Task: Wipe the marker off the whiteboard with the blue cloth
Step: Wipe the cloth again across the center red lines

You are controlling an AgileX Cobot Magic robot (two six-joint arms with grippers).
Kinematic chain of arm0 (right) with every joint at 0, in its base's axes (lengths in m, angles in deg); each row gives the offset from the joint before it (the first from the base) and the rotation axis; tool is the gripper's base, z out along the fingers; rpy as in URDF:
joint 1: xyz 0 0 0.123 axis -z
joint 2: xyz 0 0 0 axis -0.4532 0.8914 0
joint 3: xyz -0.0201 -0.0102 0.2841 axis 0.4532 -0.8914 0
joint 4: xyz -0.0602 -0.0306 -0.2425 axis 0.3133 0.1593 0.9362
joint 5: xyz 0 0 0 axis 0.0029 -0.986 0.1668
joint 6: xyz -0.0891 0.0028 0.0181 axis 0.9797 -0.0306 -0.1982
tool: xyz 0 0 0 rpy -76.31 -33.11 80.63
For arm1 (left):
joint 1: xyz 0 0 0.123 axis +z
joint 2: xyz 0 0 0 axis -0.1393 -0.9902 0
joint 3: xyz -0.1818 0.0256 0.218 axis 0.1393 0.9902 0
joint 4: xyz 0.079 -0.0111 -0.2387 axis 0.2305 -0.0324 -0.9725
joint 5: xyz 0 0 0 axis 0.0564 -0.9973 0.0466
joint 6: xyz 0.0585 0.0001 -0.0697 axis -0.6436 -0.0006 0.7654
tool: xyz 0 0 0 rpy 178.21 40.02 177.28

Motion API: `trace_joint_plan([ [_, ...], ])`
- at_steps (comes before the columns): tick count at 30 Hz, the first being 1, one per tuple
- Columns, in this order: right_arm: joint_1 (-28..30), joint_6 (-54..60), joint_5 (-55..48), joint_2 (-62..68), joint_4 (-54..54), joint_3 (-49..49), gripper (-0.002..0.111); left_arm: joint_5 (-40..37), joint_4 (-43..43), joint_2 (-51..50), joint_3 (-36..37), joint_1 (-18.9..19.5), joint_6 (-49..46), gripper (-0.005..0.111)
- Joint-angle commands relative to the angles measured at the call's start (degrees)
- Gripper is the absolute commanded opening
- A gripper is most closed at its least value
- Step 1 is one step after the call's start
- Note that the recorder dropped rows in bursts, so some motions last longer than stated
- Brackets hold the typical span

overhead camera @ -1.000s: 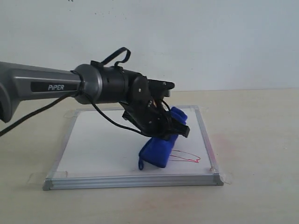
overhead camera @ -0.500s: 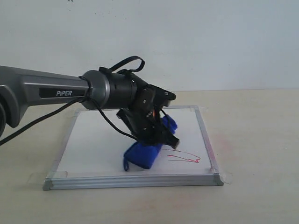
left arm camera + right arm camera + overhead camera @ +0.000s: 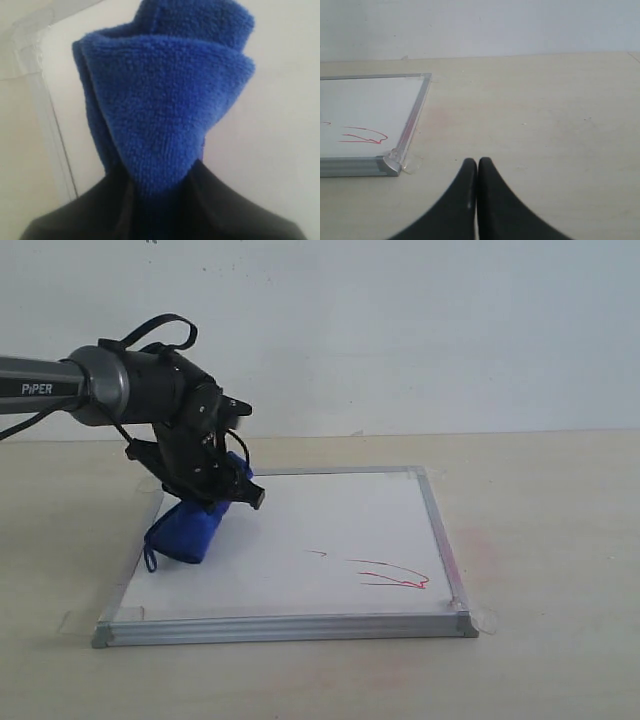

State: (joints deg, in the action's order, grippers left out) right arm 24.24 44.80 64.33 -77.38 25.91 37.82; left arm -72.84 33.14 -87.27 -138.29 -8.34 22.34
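Marker (image 3: 390, 575) lines, red and dark, lie near the whiteboard's (image 3: 300, 520) right near corner, with one faint short stroke a little further toward its middle. A second ago the blue cloth (image 3: 187, 530) was pressed on the whiteboard just beside these lines, covering their left end. It has since been swept across to the whiteboard's left edge, well apart from the drawing. The left claw (image 3: 215, 485) pinches the cloth around its middle, and the lower end with its small loop rests by the left frame. Judging from what is left, that pass took little off, so the pointed outline still needs wiping and the cloth must travel back toward the right near corner. The exterior view shows the whole whiteboard and how far the cloth sits from the lines, but the right arm is missing from it. The left wrist view shows only folded blue terry filling the space between dark claw fingers, with bare whiteboard behind and no marker in sight. The right wrist view shows the right claw (image 3: 478, 167) pressed together and holding nothing, over the bench (image 3: 545, 125) just past the whiteboard's right near corner, with the red lines plain inside the frame.
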Motion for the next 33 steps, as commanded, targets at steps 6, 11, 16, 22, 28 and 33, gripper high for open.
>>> trace_joint_plan([
  [6, 0.4, 0.2, 0.6, -0.3, -0.1, 0.1, 0.000, 1.8, -19.1, 0.2, 0.2, -3.5, -12.1, 0.004],
  [11, 0.4, 0.2, 0.6, -0.3, -0.1, 0.1, 0.000, 1.8, -22.9, 0.1, 0.2, -8.1, -13.9, 0.004],
  [16, 0.4, 0.2, 0.6, -0.3, -0.1, 0.1, 0.000, -3.4, -16.8, 0.1, 0.5, -7.6, -16.1, 0.004],
  [22, 0.4, 0.2, 0.6, -0.3, -0.1, 0.1, 0.000, -11.9, -11.4, 0.1, 0.5, 0.3, -12.3, 0.004],
  [28, 0.4, 0.2, 0.6, -0.3, -0.1, 0.1, 0.000, -14.2, -17.1, 0.1, 0.5, 1.6, -16.1, 0.004],
  [33, 0.4, 0.2, 0.6, -0.3, -0.1, 0.1, 0.000, -13.2, -30.0, 0.1, 0.5, -1.3, -24.2, 0.004],
])
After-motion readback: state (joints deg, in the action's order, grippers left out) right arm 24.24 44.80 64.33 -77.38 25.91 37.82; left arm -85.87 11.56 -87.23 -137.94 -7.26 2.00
